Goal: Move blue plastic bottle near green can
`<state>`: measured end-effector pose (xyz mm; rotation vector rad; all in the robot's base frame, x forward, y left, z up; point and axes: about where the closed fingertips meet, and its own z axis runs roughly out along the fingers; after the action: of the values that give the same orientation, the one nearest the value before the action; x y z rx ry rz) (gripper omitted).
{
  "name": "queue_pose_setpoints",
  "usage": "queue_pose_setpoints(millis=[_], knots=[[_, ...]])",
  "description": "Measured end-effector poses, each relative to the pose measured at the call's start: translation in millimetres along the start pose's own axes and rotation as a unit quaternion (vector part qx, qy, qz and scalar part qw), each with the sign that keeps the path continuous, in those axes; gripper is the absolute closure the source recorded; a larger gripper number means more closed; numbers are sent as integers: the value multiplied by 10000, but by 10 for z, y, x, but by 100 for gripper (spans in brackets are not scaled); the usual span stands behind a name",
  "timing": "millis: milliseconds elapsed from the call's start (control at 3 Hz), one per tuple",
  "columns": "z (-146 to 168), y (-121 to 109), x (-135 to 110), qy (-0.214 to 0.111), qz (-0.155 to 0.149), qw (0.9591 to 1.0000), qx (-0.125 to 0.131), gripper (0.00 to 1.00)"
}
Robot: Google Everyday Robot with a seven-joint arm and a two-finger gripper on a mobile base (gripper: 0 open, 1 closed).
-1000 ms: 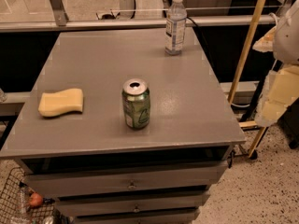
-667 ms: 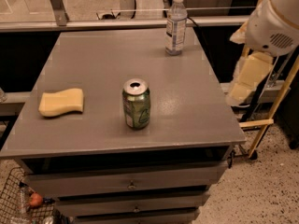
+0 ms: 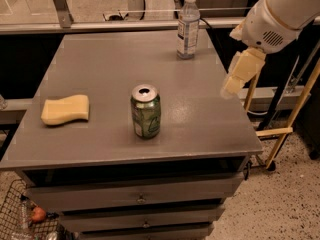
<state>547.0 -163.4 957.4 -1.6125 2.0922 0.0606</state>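
The blue plastic bottle (image 3: 188, 25) stands upright at the far right of the grey table (image 3: 110, 69); it is clear, with a white cap and a white-and-blue label. The green can (image 3: 146, 111) stands upright near the table's middle front, its silver top open. My gripper (image 3: 235, 76) hangs from the white arm over the table's right edge, to the right of the can and in front of the bottle, apart from both. It holds nothing.
A yellow sponge (image 3: 65, 109) lies at the table's left front. Drawers sit under the tabletop. A wire basket (image 3: 25, 219) stands on the floor at the lower left. Wooden sticks (image 3: 290, 114) lean to the right of the table.
My arm and gripper have swung in from the far right, leftward over the table's right edge. The bottle, can and sponge have not moved.
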Motion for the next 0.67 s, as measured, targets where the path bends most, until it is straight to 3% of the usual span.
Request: queue_pose_setpoints(millis=[333,667], knots=[[32,-26,-1,-161,109,9997,115,0],[250,-424,-58,-539,412,9972,317,0]])
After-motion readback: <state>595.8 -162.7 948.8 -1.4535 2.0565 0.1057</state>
